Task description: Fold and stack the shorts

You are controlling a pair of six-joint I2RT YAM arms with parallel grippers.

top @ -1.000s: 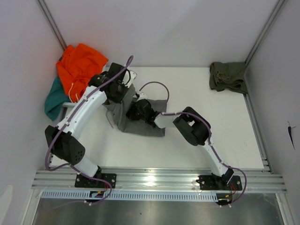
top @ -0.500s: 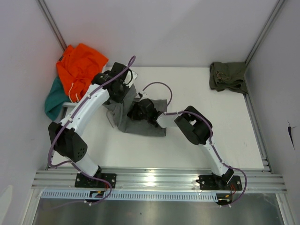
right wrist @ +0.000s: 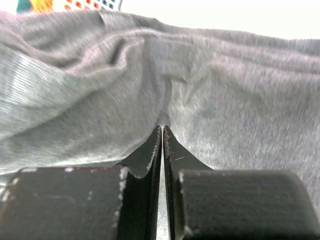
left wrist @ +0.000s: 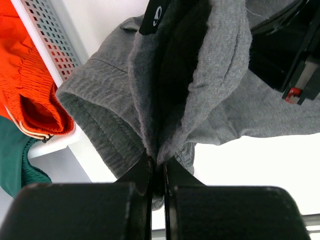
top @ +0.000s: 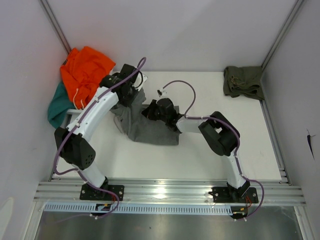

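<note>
i have the grey shorts [top: 152, 132] lying left of centre on the table [top: 259, 151], with both arms on their far edge. the left gripper [left wrist: 157, 161] is clamped on a fold of them: in its wrist view the fingers are pressed together and the grey cloth rises from the tips as a doubled ridge with a dark hollow inside. the waistband hangs crumpled to the left of that ridge. the right gripper [right wrist: 162, 129] has its fingers together too, but the cloth lies behind the bare tips, so i read it as empty. from above, the 2 grippers sit near each other along the far side of the shorts, left one at the far-left corner, right one just beside it toward the middle. the near part of the shorts lies flat on the table.

the olive shorts [top: 243, 81] are bunched in the far-right corner, well apart from both arms. the orange garment [top: 86, 70] is heaped past the table's far-left corner with the teal garment [top: 57, 106] below it, both off the white surface. a perforated rail [left wrist: 55, 45] runs between them and the grey cloth. the right arm's black body crowds the top-right of the left wrist view, close against the lifted fold.
</note>
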